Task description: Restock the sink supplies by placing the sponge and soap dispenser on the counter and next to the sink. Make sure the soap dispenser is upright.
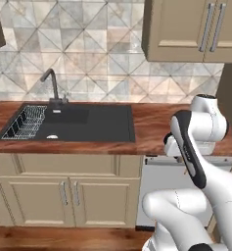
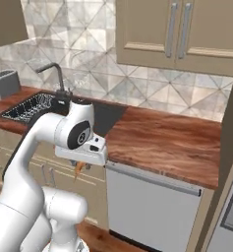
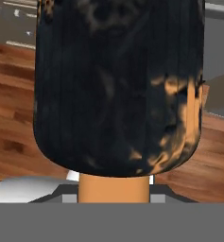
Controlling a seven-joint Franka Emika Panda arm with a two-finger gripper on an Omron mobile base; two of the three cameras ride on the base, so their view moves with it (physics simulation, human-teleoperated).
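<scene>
At the left, the sink (image 1: 88,122) sits recessed in the counter (image 1: 151,122), with a wire rack (image 1: 25,121) in its left part and a faucet (image 1: 51,86) at its rear edge. A toaster (image 2: 4,82) stands on the counter beyond the sink's far side, as the right base view shows. No sponge can be made out on the counter beside the sink, so that part of the task appears not yet done.

To the right of the sink, a bare stretch of counter runs above a white appliance front (image 2: 152,206). This stretch is judged the likely place for the supplies, being next to the basin and level.

The arm is folded in front of the counter edge, its hand held at about the height of the counter top. In the right base view a small orange-tan piece, apparently the pump nozzle, projects downward beneath the hand.

In the hand view the soap dispenser (image 3: 118,85) lies close against the camera, its dark body away from the hand and its orange-tan neck nearest the gripper. The fingertips are hidden by the bottle, so the jaw position cannot be told directly; since the bottle hangs at the hand with no other support in sight, it is judged to be clamped. The bottle appears inverted or tilted, so it would need turning before it is set down upright.
</scene>
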